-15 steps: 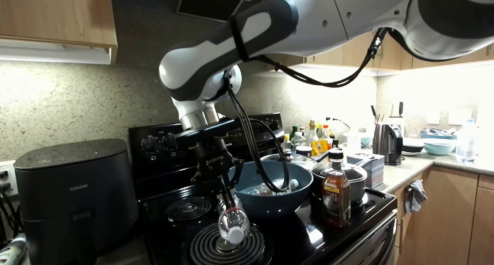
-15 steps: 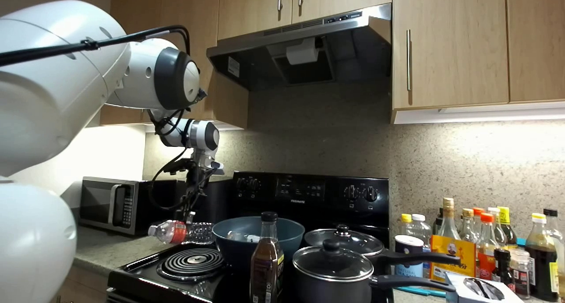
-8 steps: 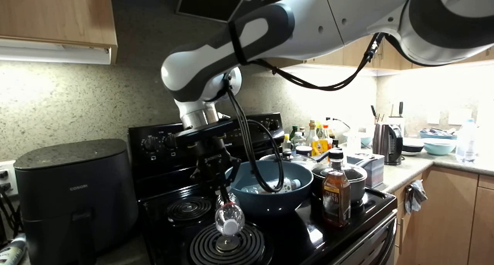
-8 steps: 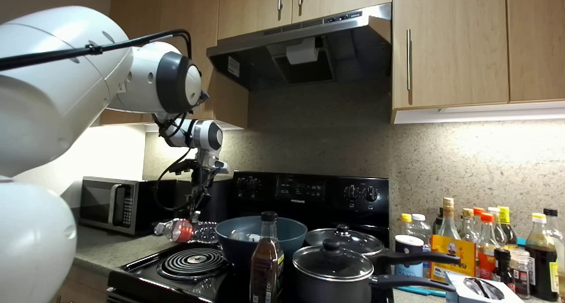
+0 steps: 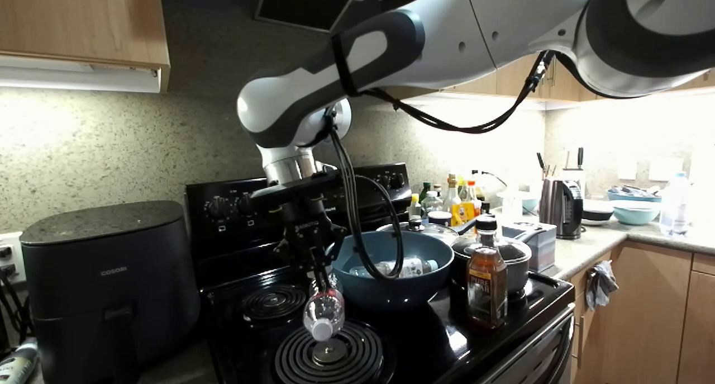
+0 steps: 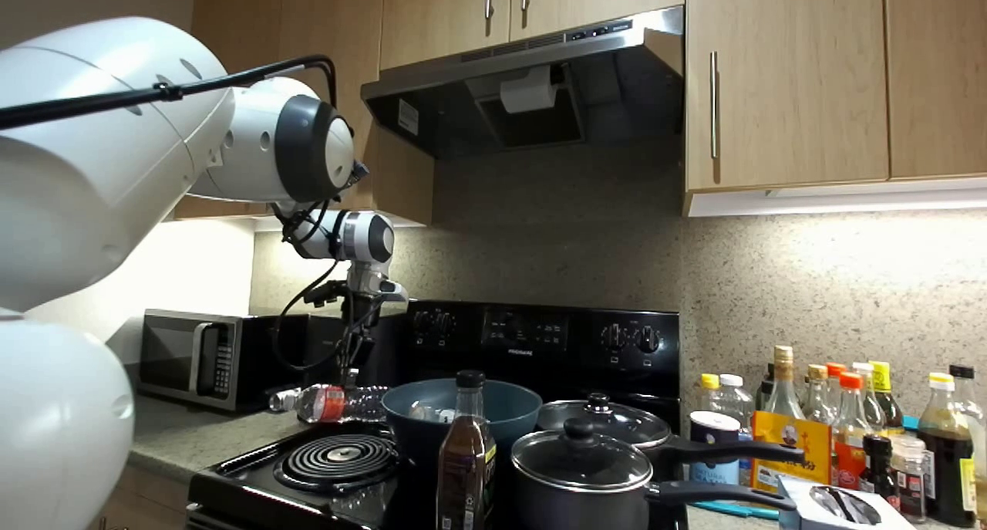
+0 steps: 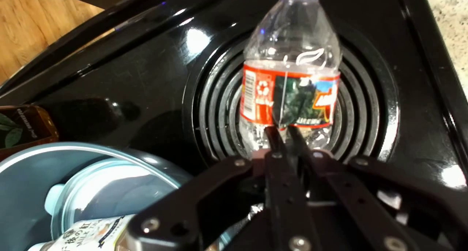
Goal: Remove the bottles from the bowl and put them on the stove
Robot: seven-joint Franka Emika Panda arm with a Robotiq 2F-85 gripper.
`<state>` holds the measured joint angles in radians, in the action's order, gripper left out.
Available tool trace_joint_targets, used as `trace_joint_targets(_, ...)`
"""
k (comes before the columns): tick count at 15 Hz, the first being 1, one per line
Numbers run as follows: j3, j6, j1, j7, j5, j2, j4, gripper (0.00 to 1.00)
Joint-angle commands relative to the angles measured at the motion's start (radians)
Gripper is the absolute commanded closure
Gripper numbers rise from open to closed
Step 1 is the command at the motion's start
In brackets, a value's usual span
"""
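Wrist view: deep blue round bowl (image 7: 22, 192) at 8 o'clock, pale-labelled clear plastic bottle (image 7: 91, 234) inside. Gripper (image 7: 281, 128) clamped on the red-labelled clear plastic bottle (image 7: 289, 94), pointing to 12, over the spiral coil (image 7: 360, 112) of the glossy black stove (image 7: 157, 72). Likely placing step; next: lower, then release.

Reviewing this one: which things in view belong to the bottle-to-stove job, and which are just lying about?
Part of the job:
red-labelled bottle, held in the gripper
pale-labelled bottle, inside the blue bowl
stove

Just lying about:
air fryer
brown bottle with a black cap
lidded pot
microwave
kettle
condiment bottles
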<state>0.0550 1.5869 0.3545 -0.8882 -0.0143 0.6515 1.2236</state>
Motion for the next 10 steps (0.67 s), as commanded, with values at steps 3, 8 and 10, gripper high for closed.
trace_joint_targets(3,-0.014,0.034,-0.007,-0.083,0.008,-0.031,0.009,0.49)
trace_joint_targets(8,-0.051,0.162,-0.017,-0.192,0.024,-0.124,0.091,0.16)
trace_joint_targets(10,-0.076,0.242,-0.020,-0.255,0.014,-0.175,0.139,0.04)
